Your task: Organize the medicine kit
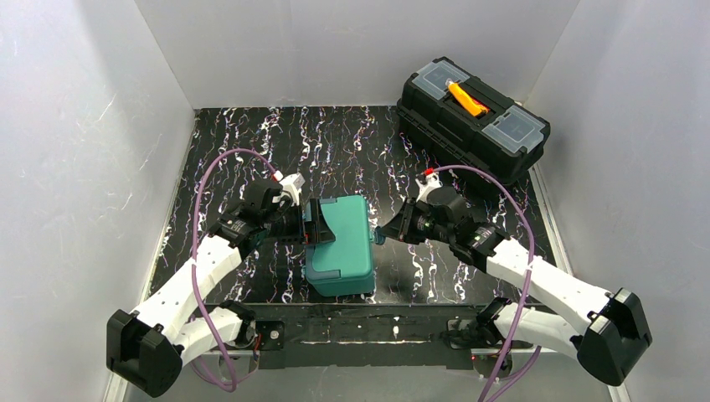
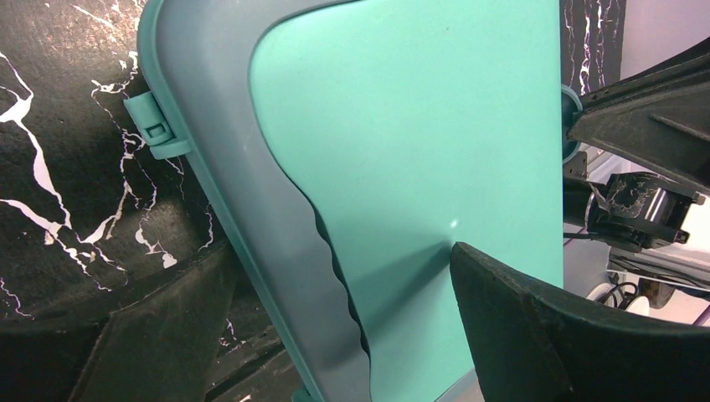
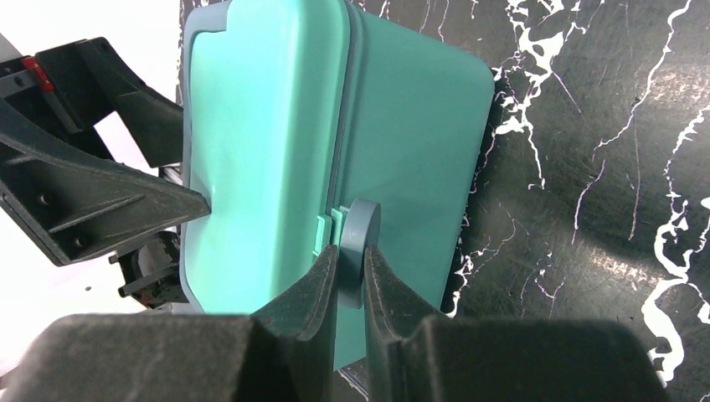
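closed teal medicine kit between the claws
right gripper pinches its grey knob; left gripper spread wide astride it

Kit: teal lid fills the middle, with a greyer, wavy-edged rim down its left side
Clip: small, on the rim's upper left
Left hand: fingers spread wide, one tip against the lid and the other low beside the rim, over the worktop
Worktop: black with white veins, showing at left
Right hand: at the kit's far edge, upper right
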You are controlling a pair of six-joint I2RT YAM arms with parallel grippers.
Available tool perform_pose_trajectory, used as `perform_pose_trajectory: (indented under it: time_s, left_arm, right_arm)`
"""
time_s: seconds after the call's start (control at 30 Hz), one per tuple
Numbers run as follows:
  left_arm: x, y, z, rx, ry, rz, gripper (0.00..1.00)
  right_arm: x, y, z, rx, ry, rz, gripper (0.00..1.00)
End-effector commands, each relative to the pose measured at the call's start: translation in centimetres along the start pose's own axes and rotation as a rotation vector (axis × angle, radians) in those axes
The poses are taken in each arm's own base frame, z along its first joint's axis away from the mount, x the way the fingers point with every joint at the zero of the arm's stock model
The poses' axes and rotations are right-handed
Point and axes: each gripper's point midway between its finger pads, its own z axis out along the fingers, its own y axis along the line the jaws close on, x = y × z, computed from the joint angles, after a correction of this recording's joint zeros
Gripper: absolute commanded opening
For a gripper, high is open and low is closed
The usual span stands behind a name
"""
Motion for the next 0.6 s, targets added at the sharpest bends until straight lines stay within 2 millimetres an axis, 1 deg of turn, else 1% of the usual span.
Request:
perform_pose_trajectory:
  time_s: [0.0,0.2,0.33,0.37,0.57]
  left_arm:
    - [0.77,0.23,0.3,0.005,0.024,-0.003,0.95]
    - [0.7,0.3,0.25,-0.003,0.026,-0.002,0.94]
    - [0.78,0.47,0.36,-0.015,0.04,-0.005,0.93]
    - [0.7,0.45,0.36,-0.015,0.04,-0.006,0.92]
    - [0.79,0.58,0.62,-0.022,0.052,-0.015,0.9]
  right_arm:
    - [-1.26,4.21,-0.85,-0.126,-0.009,-0.044,0.07]
    - [-1.43,4.4,-1.31,-0.096,-0.005,-0.064,0.08]
    - [-1.2,4.63,-1.41,-0.061,0.024,-0.091,0.08]
    - [-1.05,4.39,-1.24,-0.042,0.033,-0.096,0.08]
    - [-0.6,4.42,-0.79,0.028,0.083,-0.139,0.07]
